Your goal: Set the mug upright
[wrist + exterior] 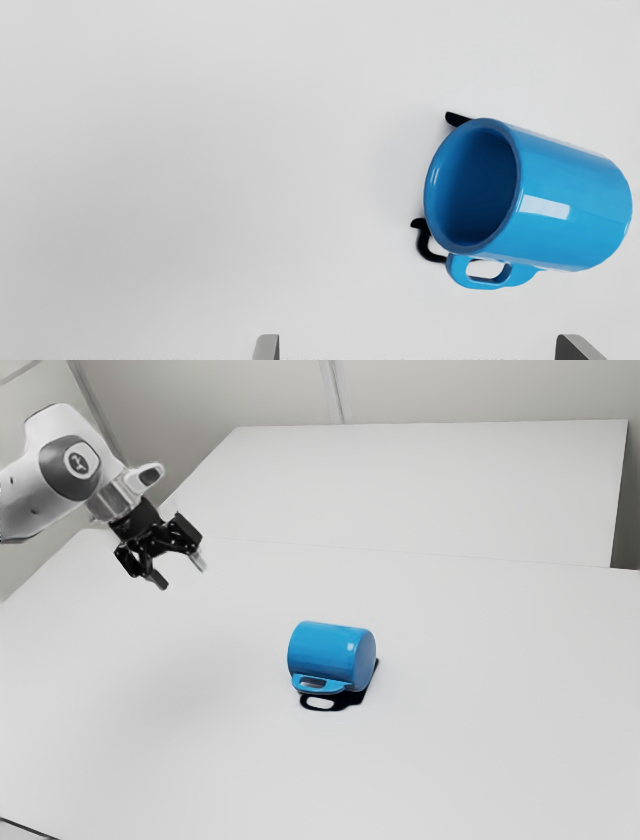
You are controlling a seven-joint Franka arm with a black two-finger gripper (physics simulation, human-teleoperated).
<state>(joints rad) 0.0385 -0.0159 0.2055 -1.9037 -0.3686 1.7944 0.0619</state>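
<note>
Mug [330, 652], lying on its side near centre of the exterior frame, on the counter [480, 760]; not upright. Shown with jaws wide apart and empty, upper left of frame. Left to do: gripping, righting, releasing.

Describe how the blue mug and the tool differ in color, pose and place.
The mug is glossy blue, while the tool is black with gray fingertips.
The mug lies on its side; the tool points downward, fingers apart.
The mug rests on the table; the tool hangs above it.
Both are empty.
</note>
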